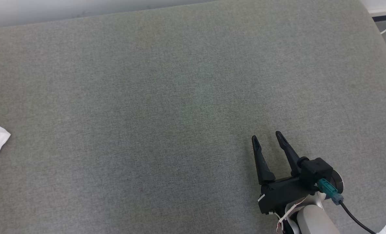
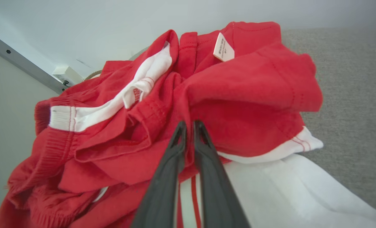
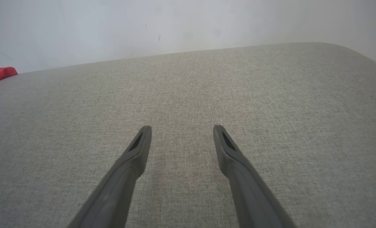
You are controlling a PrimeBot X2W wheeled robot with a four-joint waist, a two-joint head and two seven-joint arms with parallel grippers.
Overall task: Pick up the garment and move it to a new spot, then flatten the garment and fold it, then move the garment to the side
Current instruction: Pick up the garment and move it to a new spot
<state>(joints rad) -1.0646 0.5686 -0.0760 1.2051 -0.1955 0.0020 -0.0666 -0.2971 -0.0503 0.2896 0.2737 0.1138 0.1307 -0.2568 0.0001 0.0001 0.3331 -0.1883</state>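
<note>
Garment (image 2: 238, 95), red-and-white, looks soft, light and floppy; left claw (image 2: 190, 124) is closed, pinching a bunched red fold; right claw (image 1: 266, 136) gapes empty.

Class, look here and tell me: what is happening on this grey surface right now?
The robot's left pincer is shut on a fold of the crumpled red-and-white garment, bunched at the left edge of the grey padded surface. The right pincer hangs open over bare padding, holding nothing. Flattening and folding are not yet done.

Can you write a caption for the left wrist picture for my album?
Left gripper pinching a fold of the crumpled red garment with white trim.
</note>
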